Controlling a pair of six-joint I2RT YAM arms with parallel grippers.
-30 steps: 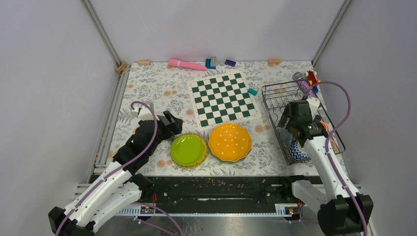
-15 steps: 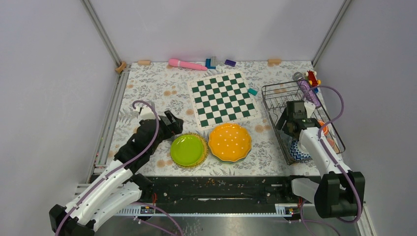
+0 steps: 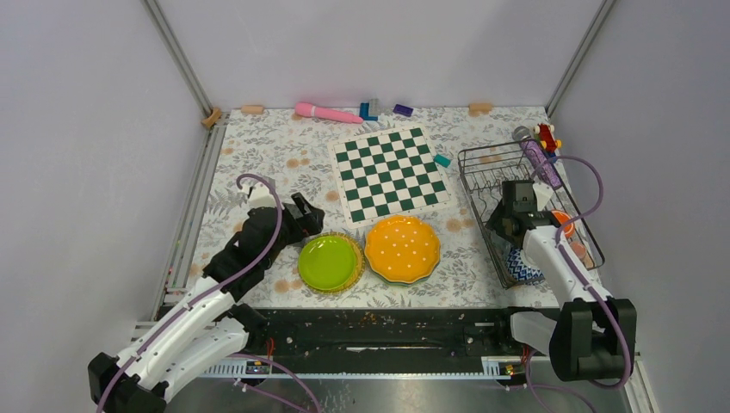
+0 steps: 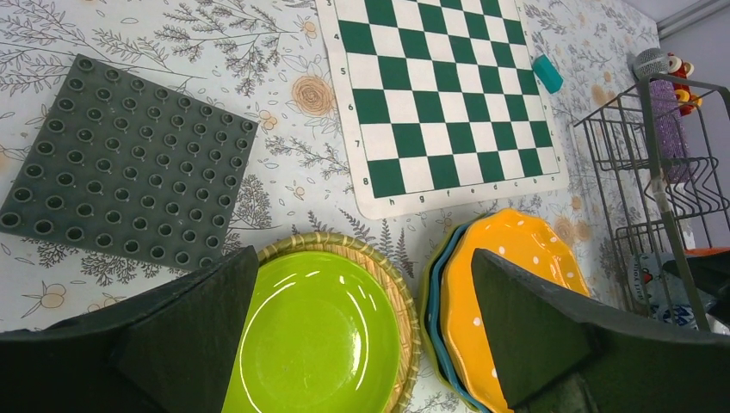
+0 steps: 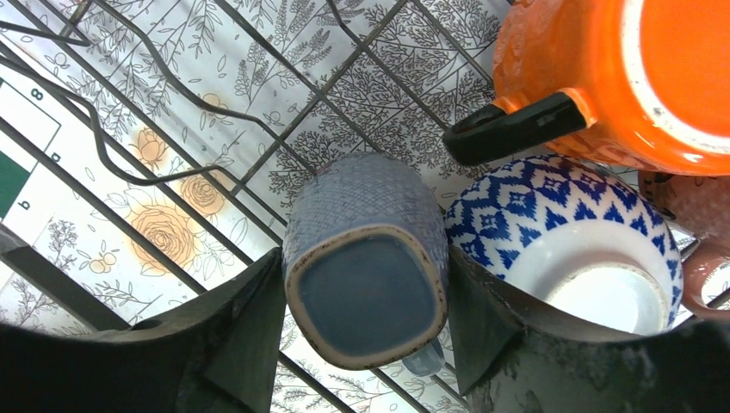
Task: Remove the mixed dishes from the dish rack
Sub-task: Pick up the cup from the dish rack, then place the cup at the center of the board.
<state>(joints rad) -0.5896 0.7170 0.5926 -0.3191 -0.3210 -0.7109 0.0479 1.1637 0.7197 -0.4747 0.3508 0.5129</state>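
Five plates out on the bench (image 3: 258, 155), in two stacks near the middle. Left stack, two: a lime-green plate (image 4: 318, 335) on a straw-coloured woven plate (image 4: 406, 301). Right stack, three: an orange white-dotted scalloped plate (image 4: 516, 284) on top, with the teal and yellow-green rims of two more plates (image 4: 436, 310) beneath.

One dish rack (image 3: 482, 168) at the right of the bench. Four pieces inside, close together at its near end:
- one upturned blue-grey cup (image 5: 366, 215)
- one blue-and-white patterned bowl (image 5: 568, 232) just right of the cup
- one orange cup (image 5: 620, 77) beyond the bowl
- one pinkish cup (image 5: 689, 215) at the right edge, mostly cut off

One green-and-white chessboard (image 4: 439, 95), far of the stacks. Legible along its near border: an 8, then h g f e d c b a. One grey studded baseplate (image 4: 129, 163) to its left.

Left hand (image 4: 362, 267) spread wide over the lime-green plate, holding nothing. Right hand (image 5: 366, 284) down inside the rack, clamped on the blue-grey cup, one finger flush against each side.
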